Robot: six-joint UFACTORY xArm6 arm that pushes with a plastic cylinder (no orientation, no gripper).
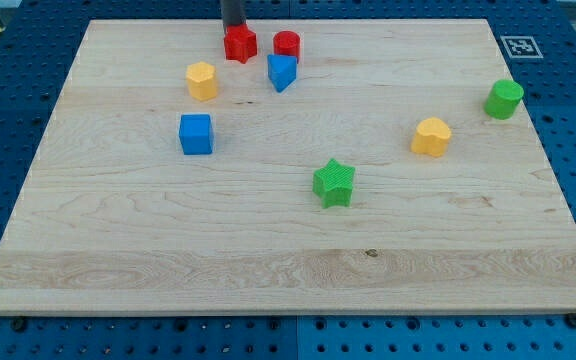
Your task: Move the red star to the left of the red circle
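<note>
Red star (239,44) is sitting directly below my tip (235,29), touching it, on the wooden bench (268,250). The hand is a bare rod, holding nothing. Red circle (286,44) is lying just right of the star. A blue block (281,72) is standing below the circle; a yellow block (201,81) is lying lower left.

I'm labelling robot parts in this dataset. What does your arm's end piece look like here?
Only a short stretch of it shows: a straight, dark, round rod entering from the view's top. No cables or markings are visible. My tip sits just behind the red star.
</note>
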